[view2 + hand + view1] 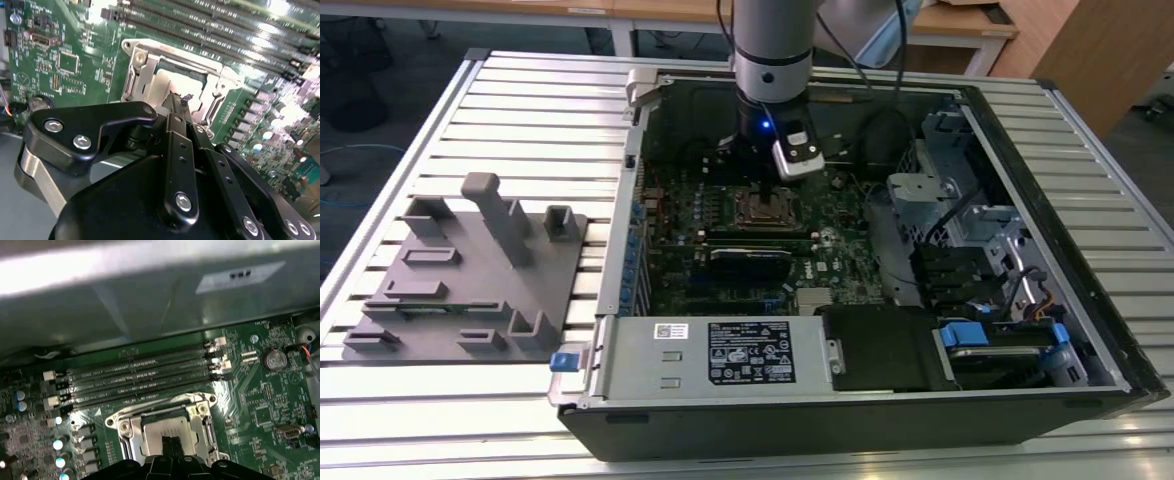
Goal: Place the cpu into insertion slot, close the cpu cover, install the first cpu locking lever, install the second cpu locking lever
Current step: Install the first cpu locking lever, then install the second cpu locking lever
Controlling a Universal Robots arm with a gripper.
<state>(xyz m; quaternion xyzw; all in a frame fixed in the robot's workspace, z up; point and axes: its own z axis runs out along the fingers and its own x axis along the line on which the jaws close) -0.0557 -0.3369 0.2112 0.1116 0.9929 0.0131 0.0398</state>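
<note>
Black gripper (171,444) pinched together, empty, over dull grey cpu (167,430) beneath silvery square cpu cover (125,429).

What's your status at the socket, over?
Gripper down over the socket, fingertips together on the chip's metal top. Chip seated, cover frame lying around it. Memory slots beside it, nothing in the way.
</note>
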